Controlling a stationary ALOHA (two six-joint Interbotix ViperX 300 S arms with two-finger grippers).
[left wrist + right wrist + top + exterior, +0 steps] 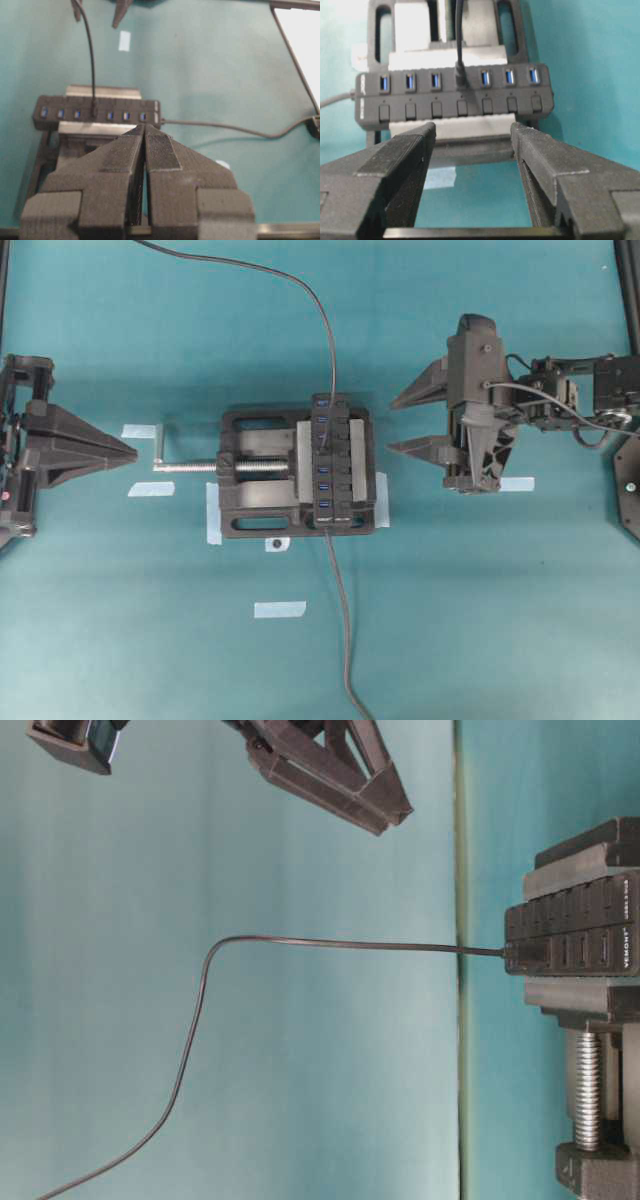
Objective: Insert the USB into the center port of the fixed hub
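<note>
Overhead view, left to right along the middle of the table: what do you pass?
Left tool, shut → silver screw handle → black vise → fixed hub with the USB plugged into its center port → right tool, open.

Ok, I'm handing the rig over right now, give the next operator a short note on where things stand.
Left gripper: jaws shut, empty, parked left of the vise.
Right gripper: jaws open, empty, right of the fixed hub, clear of it.
The USB sits plugged in the center port, three blue ports free on each side; its cable trails off the far table edge.
Done: insertion looks complete, though seating depth can't be confirmed.
Left: probably only backing the right arm away.
</note>
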